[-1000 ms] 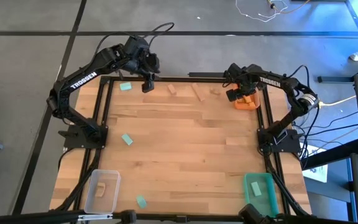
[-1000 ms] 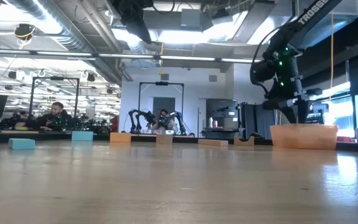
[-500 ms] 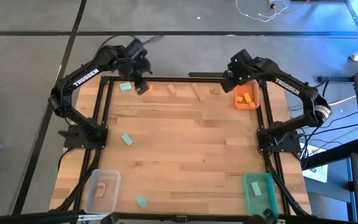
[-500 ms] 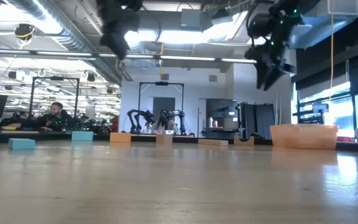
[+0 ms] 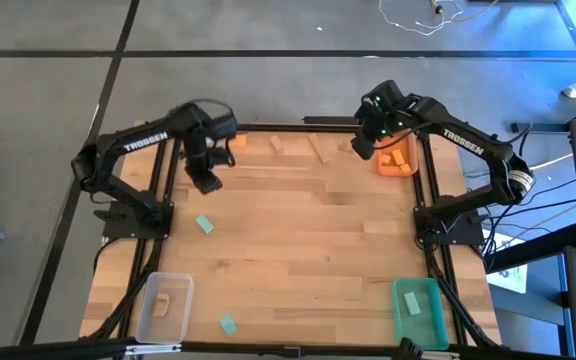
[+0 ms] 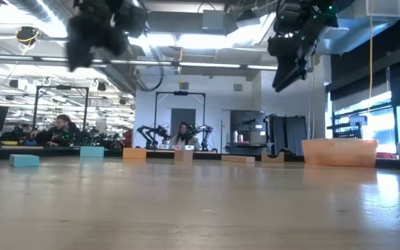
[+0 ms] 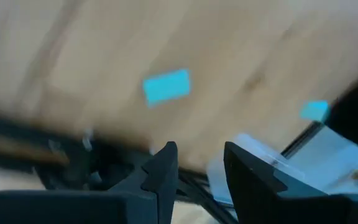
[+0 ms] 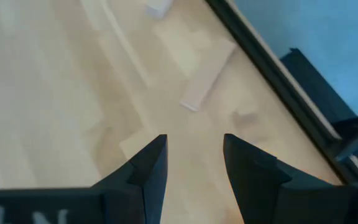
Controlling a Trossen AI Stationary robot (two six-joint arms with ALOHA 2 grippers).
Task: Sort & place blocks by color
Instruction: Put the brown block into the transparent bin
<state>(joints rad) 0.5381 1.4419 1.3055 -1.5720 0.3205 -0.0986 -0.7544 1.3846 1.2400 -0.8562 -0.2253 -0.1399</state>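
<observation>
Count of bins: three. The orange bin [image 5: 405, 165] sits just beside the right gripper [image 5: 360, 148], on its outer side. The clear bin [image 5: 164, 318] and the green bin [image 5: 420, 322] stand at the near corners, well apart from both grippers.

Count of blocks on the open table:
- Teal, three: one teal block [image 5: 204, 224] just ahead of the left gripper [image 5: 206, 180], a second teal block [image 5: 227, 323] farther on beside the clear bin, and a third [image 6: 92, 151] at the far edge behind the left gripper, seen only from table height.
- Orange, one: the orange block [image 5: 238, 142], behind the left gripper toward the far edge.
- Pale wood, three, all in the right wrist view: a long wood block [image 8: 207, 84] ahead of the right gripper, a small one [image 8: 156, 7] beyond it, and a third [image 8: 132, 143] close under a fingertip.

In the bins: one wood block [image 5: 164, 299] in the clear bin and one teal block [image 5: 411, 303] in the green bin. Orange pieces lie in the orange bin, but their number cannot be told.

Both grippers stand parted and empty, grasping nothing and raised off the table.

Change from a second ago: the left gripper has swung away from the far edge, toward the table's middle. The right gripper has lifted out of the orange bin and now hangs beside it, over the wood blocks. No block on the table has shifted.
</observation>
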